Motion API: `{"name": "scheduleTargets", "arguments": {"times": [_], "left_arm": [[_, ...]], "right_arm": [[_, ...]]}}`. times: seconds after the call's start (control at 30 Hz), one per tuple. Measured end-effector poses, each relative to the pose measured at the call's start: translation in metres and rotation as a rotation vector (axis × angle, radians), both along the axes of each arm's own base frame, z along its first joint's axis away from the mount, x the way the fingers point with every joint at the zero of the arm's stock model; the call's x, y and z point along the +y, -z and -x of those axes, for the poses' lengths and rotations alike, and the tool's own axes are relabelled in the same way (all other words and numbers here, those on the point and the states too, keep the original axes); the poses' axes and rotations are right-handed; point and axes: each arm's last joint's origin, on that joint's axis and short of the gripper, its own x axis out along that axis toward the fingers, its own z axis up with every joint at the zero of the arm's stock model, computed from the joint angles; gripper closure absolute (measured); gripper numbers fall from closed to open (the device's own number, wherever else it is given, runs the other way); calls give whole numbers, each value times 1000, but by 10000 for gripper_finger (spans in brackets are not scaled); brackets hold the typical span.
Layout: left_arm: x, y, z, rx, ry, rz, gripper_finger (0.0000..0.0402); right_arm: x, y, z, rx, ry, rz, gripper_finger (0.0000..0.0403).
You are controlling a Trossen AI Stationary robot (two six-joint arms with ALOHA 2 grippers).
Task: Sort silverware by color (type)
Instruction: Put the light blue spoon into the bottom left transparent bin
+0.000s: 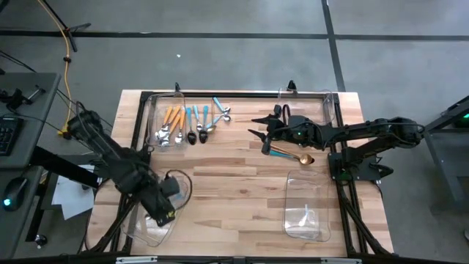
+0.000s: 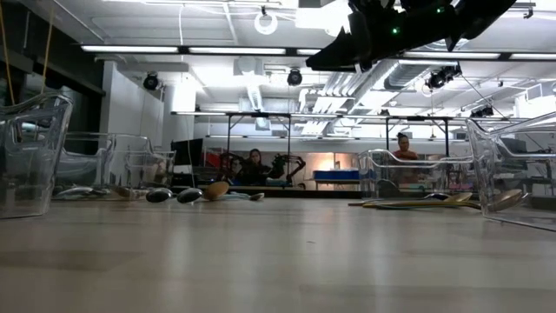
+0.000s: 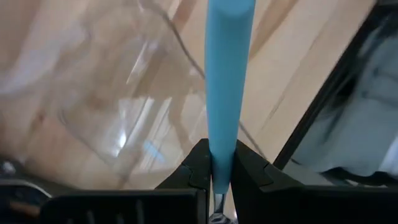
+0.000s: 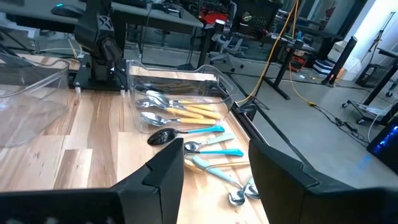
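The left gripper (image 3: pixel 214 168) hangs over a clear bin (image 1: pixel 179 192) at the near left corner of the bench (image 1: pixel 234 187), its fingers clenched on the neck end of a light-blue handle (image 3: pixel 229 74) that sticks straight out ahead of them. The hold looks thin, right at the end of the handle, so the piece could swing or slip free too soon; if it goes while over the bin's rim instead of its middle, it may bounce out onto the wood. The right gripper (image 1: pixel 265 136) hovers raised near the far right, fingers spread and holding nothing, just beside a gold spoon (image 1: pixel 299 158) and a teal-handled piece lying at the mouth of a far bin (image 1: pixel 331 103). A descent there risks nudging the pair together or pushing them against the bin wall. The rest of the silverware lies in a row at the far left: orange-handled ones (image 1: pixel 171 117) partly inside another bin (image 1: pixel 150 110), blue ones (image 1: pixel 199 119) beside them on the bare bench, tightly packed, so a later pick could drag a neighbour along. A fourth bin (image 1: pixel 322 227) waits near right.
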Motion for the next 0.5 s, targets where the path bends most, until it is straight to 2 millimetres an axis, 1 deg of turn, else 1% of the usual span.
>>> {"name": "scheduleTargets", "arguments": {"times": [0.13,0.23,0.4,0.5], "left_arm": [[-18,17,0,106,-46,-1,381],[-26,28,2,165,-82,-40,378],[-30,42,8,283,-165,-145,382],[-30,49,7,274,-192,-167,381]], "right_arm": [[-1,-1,0,-4,1,15,237],[-3,-2,0,-15,8,19,237],[-7,-2,1,-21,23,8,237],[-7,-2,1,-22,24,5,237]]}}
